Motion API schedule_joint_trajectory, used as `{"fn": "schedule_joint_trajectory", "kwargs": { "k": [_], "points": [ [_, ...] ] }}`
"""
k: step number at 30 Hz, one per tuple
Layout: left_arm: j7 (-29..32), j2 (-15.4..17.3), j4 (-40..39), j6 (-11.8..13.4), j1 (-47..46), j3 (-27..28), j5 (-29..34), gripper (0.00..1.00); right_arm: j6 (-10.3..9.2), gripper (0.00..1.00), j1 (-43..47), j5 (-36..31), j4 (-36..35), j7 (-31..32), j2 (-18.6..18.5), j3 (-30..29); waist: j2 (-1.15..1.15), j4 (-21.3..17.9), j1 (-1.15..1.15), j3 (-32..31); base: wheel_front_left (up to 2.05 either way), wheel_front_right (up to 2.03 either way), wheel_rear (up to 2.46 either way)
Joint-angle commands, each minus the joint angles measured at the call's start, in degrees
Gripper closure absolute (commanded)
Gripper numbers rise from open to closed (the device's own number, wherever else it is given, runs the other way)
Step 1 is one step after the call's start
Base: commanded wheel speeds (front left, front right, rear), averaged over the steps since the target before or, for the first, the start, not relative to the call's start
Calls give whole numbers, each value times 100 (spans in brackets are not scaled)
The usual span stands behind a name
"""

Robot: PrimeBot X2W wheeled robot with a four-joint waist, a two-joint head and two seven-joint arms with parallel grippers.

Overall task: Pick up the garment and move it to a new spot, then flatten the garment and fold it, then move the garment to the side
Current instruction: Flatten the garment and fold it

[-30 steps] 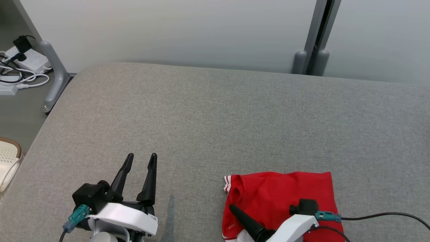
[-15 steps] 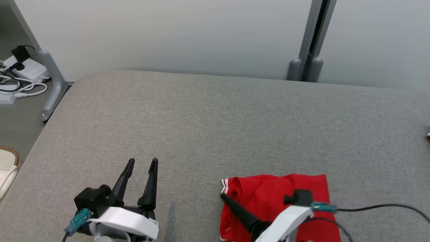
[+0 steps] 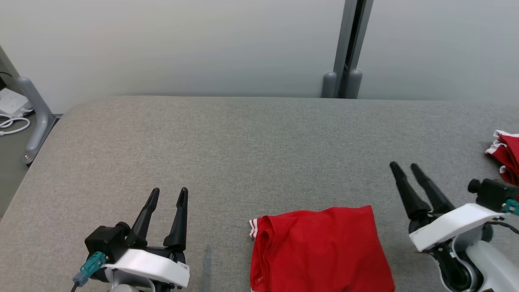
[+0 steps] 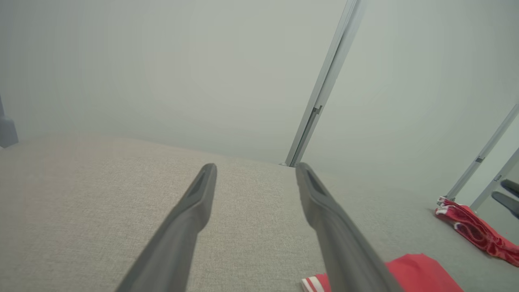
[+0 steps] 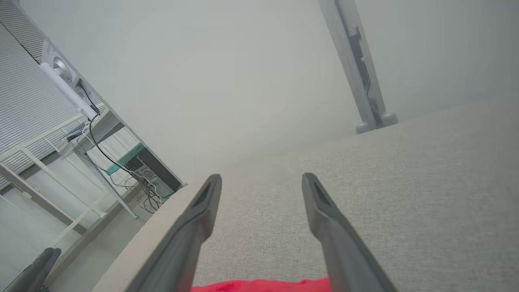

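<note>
Let go with the right gripper: fingers spread, lifted off and parked just right of the garment, folded near the front edge of the grey padded table. Left gripper likewise spread, empty. Seemingly folded; perhaps only the sideways move remaining. Worth minding: another red-and-white garment far right.

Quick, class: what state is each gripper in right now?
Left gripper: open, holding nothing.
Right gripper: open, holding nothing, clear of the red shirt.
</note>
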Motion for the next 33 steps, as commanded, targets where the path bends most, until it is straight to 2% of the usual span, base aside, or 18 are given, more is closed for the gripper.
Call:
{"fn": "schedule_joint_trajectory", "kwargs": {
  "k": [1,7,18,23,30,31,32,33],
  "points": [
    [-16,22,-47,-10,-18,32,2,0,2,0,89,-390,5,-71,-13,-215,0,-47,0,36,0,0,0],
    [-16,13,-140,-10,-24,19,-29,0,2,0,607,-2034,-503,-74,297,-1098,0,-112,0,84,0,0,0],
    [-15,5,-531,22,200,429,190,0,1,0,1205,-3657,-1114,-71,1069,-1902,0,-115,0,99,0,0,0],
    [-15,-1,-821,146,333,368,485,0,1,0,1370,-4245,-1225,-67,1346,-2141,0,-90,0,122,0,0,0],
    [-16,2,-805,187,373,186,446,0,1,0,1469,-4462,-1139,-66,1507,-2231,0,-47,0,156,0,0,0],
    [-16,2,-802,187,363,175,436,0,1,16,1468,-4470,-1118,-66,1502,-2228,0,-40,0,162,0,0,0],
    [-16,2,-796,185,347,171,423,0,1,84,1459,-4497,-1108,-67,1485,-2215,0,-32,0,170,0,0,0],
    [-16,1,-789,181,329,163,413,0,1,100,1447,-4532,-1102,-66,1462,-2181,0,-20,0,182,0,0,0]
  ]
}}
